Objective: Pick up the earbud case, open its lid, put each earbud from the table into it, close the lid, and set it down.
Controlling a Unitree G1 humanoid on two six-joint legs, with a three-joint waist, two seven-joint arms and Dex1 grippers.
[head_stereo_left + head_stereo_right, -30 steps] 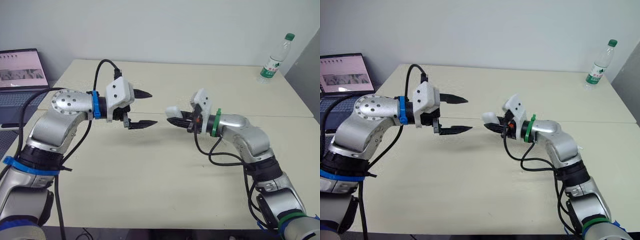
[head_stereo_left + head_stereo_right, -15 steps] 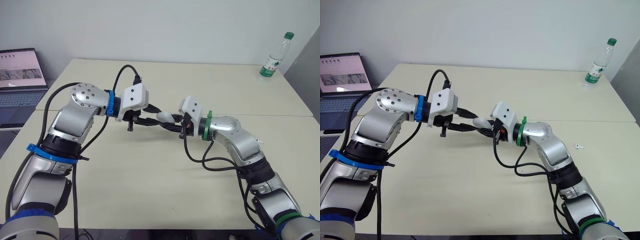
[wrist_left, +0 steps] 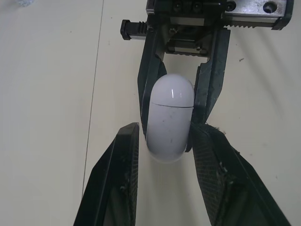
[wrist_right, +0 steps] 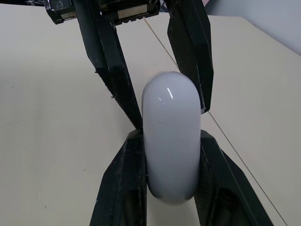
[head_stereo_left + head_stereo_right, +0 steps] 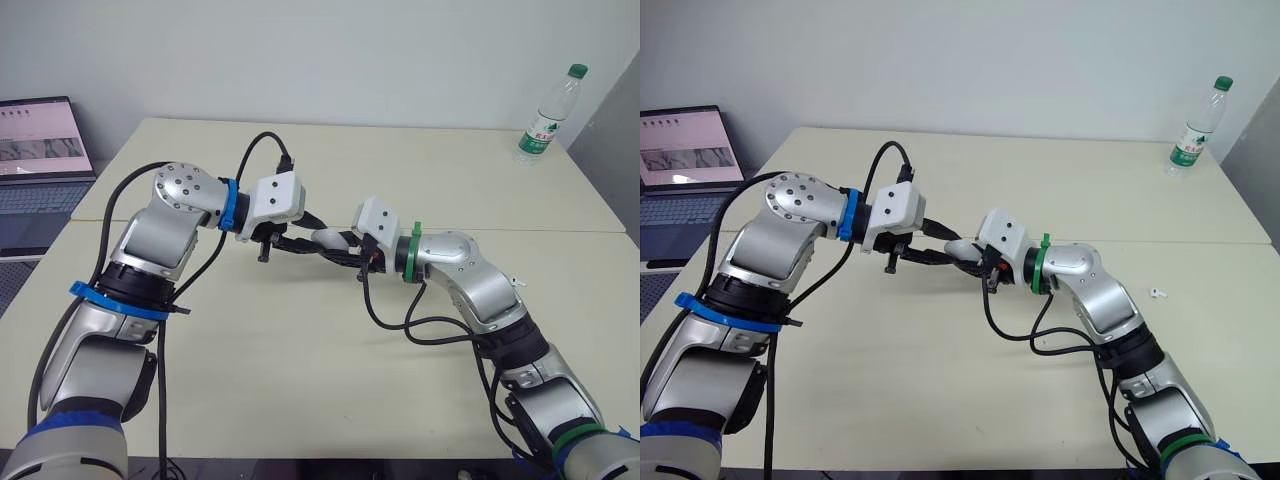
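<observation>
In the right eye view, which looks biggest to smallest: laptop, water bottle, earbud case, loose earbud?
1. laptop, though partly cut off
2. water bottle, though it stands farthest back
3. earbud case
4. earbud, a speck

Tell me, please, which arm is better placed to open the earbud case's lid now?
Right, probably: both grippers are shut on the earbud case, holding it, but the right gripper is nearer the lid end and, once it lets go, can work the closed lid.
</observation>
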